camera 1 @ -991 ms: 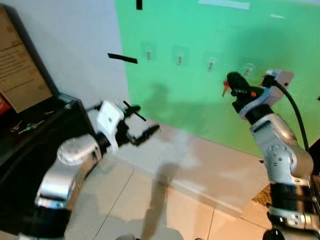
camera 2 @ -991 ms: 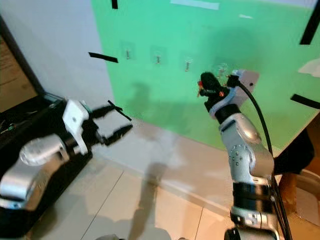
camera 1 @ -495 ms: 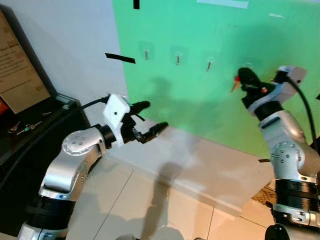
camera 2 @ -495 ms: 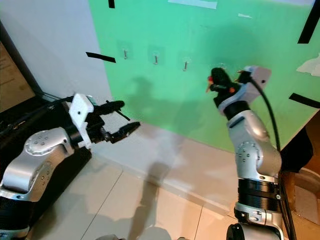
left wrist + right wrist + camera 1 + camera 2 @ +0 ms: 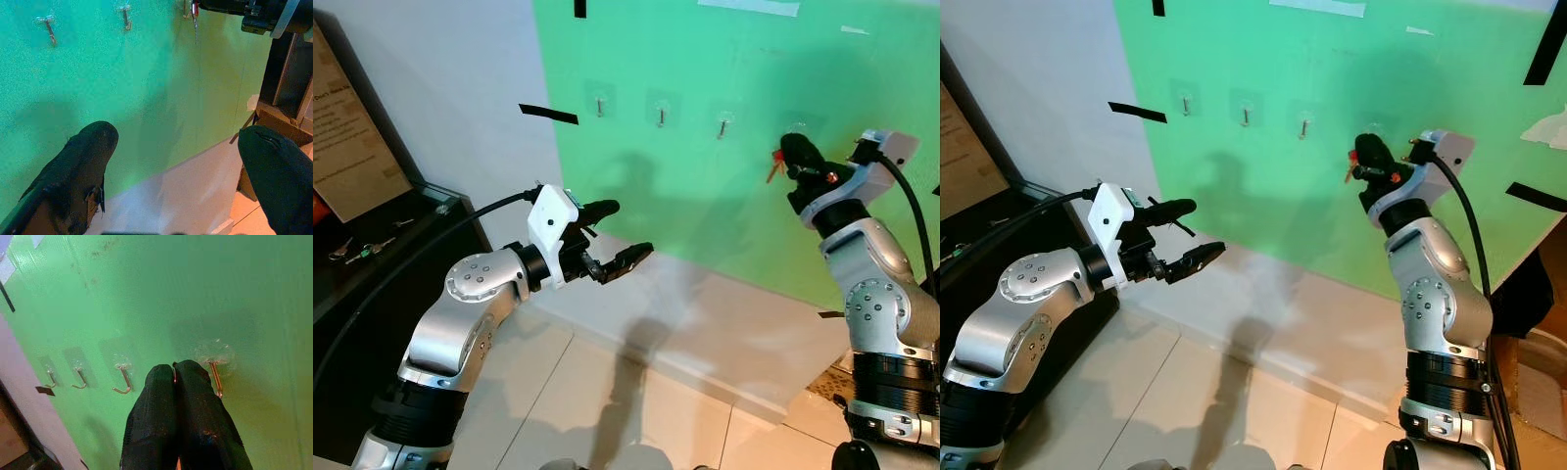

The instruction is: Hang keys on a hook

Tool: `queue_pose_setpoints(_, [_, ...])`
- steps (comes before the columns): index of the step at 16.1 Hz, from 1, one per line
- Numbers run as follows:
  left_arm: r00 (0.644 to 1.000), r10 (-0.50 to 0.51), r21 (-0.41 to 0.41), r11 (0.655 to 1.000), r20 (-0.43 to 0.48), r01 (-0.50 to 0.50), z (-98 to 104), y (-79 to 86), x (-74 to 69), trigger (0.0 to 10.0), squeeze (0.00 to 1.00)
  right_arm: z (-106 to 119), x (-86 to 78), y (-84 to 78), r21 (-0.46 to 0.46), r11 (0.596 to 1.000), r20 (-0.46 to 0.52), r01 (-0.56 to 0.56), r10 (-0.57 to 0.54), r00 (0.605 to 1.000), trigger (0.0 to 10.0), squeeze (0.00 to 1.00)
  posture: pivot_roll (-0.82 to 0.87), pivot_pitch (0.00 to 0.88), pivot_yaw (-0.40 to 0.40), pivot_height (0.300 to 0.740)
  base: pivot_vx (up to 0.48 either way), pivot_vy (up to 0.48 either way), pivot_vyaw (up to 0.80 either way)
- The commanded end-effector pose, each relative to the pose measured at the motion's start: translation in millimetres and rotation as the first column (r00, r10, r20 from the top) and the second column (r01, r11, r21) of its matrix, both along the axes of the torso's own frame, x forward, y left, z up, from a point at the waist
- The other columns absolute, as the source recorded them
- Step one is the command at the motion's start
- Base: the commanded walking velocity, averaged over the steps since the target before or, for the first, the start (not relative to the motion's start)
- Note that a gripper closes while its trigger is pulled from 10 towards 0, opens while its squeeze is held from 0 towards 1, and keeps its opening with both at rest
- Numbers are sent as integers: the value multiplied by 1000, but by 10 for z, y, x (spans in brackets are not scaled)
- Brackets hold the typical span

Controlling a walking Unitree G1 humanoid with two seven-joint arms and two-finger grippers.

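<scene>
A matte green panel covers the wall across the upper right of the left eye view, with a row of small metal hooks on clear adhesive pads; pale glossy tiles lie below and a black cabinet stands at the left edge. The right gripper is raised in the upper right, its silver arm bent upward, fingers pressed together on the keys, whose red tag hangs just beside the rightmost hook. The left gripper reaches forward at centre left, elbow low, fingers spread wide and holding nothing.

In the right eye view the same pose shows, the keys close to the panel near the fourth hook.

In the left wrist view two rounded black fingers stand far apart before the green panel, the keys dangling at the top of the frame.

In the right wrist view the closed black fingers point at the panel, the curved metal hook just beside them.
</scene>
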State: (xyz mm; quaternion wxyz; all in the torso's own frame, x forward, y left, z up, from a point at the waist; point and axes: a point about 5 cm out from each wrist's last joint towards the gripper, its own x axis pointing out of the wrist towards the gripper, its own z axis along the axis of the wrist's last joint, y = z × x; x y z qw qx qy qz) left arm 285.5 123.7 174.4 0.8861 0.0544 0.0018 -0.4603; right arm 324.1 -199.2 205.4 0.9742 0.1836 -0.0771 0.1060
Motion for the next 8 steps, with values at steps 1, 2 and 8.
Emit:
queue_pose_setpoints(1, [1000,-8,2,1000,-1,8,17,-14,4,10000,0,-35,9,4,11,1000,-16,-5,5,1000,10000,0,-4,0,33,740,0,0,0])
queue_pose_setpoints(2, [1000,-9,2,1000,-1,9,16,-14,3,10000,0,-42,22,-11,5,1000,-19,11,-10,1000,10000,0,-5,0,33,740,0,0,0])
queue_pose_setpoints(8, [1000,-19,5,1000,-1,19,6,-23,-11,10000,0,-65,49,-135,43,995,-33,90,-88,996,10000,0,-7,0,33,740,0,0,0])
